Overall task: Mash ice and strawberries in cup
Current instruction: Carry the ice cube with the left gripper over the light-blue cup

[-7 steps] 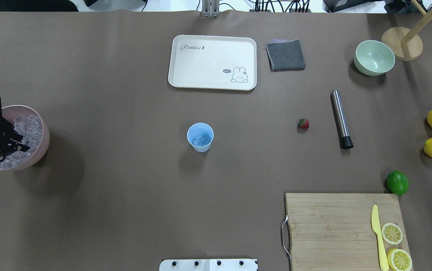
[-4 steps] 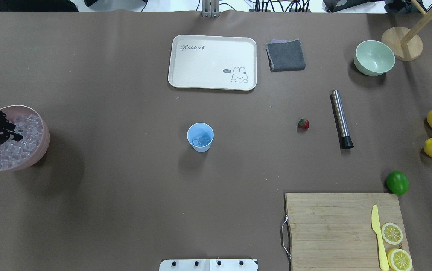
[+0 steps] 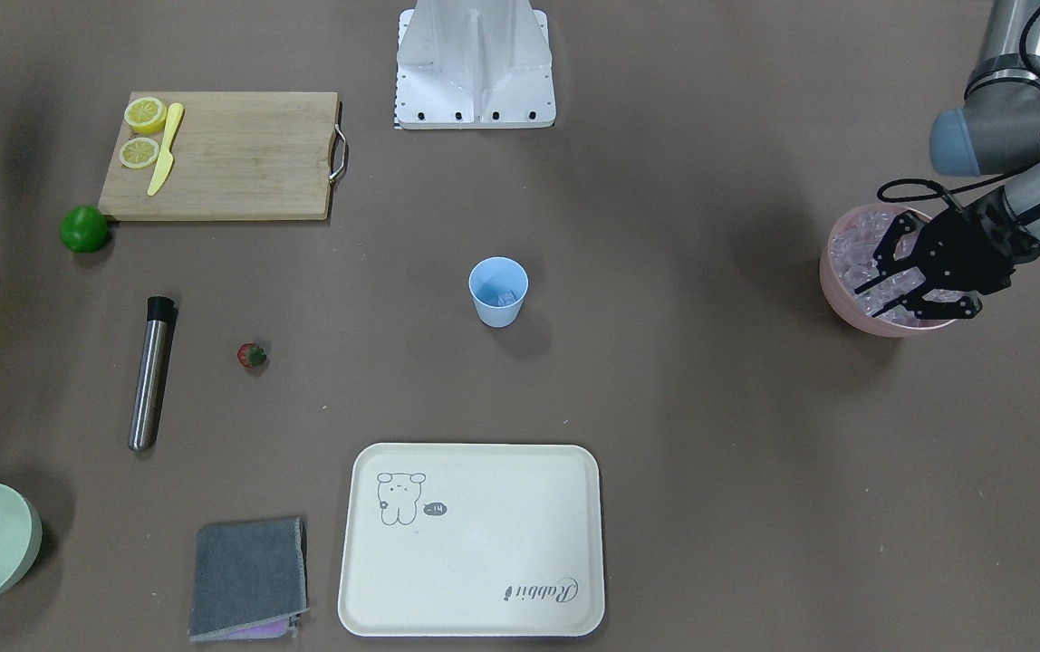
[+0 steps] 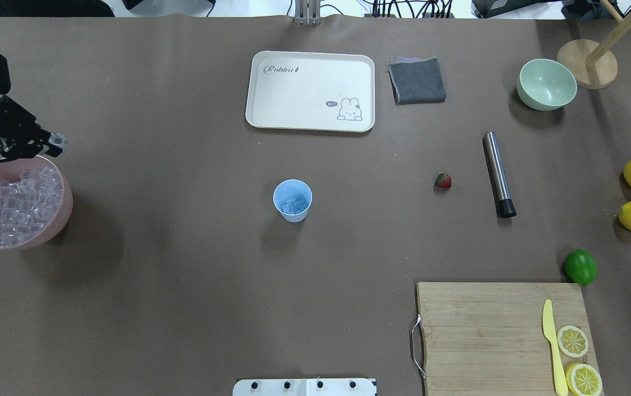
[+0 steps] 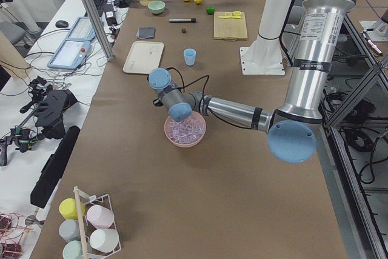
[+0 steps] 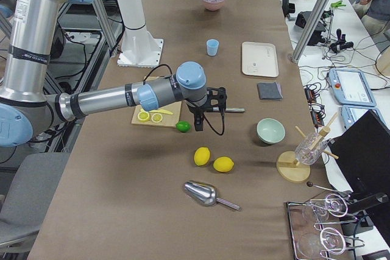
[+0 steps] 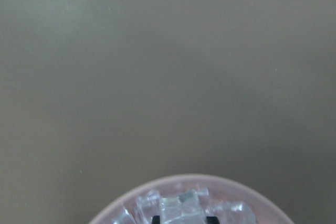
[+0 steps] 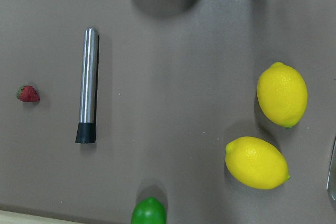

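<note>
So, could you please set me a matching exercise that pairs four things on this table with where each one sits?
Things:
1. strawberry
2. cup
3. lime
4. yellow knife

Places:
A. on the cutting board, beside the lemon slices
B. on the table, just off the cutting board's corner
C. upright mid-table, with ice inside
D. on the table, near the metal rod

Pairs: 1-D, 2-C, 3-B, 4-A.
</note>
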Tool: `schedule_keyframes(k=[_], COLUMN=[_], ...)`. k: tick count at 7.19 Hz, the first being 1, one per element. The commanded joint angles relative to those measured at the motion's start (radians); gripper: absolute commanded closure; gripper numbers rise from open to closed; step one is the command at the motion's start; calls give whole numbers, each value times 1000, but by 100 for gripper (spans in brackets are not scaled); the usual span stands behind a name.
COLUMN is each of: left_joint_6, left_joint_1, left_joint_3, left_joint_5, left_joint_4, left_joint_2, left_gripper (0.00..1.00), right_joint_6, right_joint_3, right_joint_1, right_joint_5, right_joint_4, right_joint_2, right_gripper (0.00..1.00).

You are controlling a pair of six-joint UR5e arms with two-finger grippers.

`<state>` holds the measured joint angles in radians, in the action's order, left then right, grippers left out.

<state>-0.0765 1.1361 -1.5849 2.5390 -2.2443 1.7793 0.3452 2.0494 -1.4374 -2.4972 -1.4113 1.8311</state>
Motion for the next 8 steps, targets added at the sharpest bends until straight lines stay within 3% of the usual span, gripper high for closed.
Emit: schedule_keyframes(k=[1, 3, 4, 6, 8], left_joint_6=[259, 505, 564, 737, 745], left_joint_1=[-34, -125, -178, -350, -442], left_joint_3=[-7, -52, -62, -78, -72], left_joint_5=[4, -25, -87, -312, -460], left_joint_4=[11, 9, 6, 8, 8], left_joint_2=[163, 268, 290, 368, 385], left_gripper=[100, 100, 100, 100, 100], right_joint_6=[0, -2, -3, -5, 6], right_joint_3=[0, 5, 3, -1, -5], right_joint_1=[2, 0, 0, 0, 0], right_joint_5=[-2, -2, -2, -12, -14], right_joint_4=[0, 0, 0, 15, 28], right_joint_2=[-3, -3, -3, -4, -1], right_gripper=[0, 0, 0, 0, 0])
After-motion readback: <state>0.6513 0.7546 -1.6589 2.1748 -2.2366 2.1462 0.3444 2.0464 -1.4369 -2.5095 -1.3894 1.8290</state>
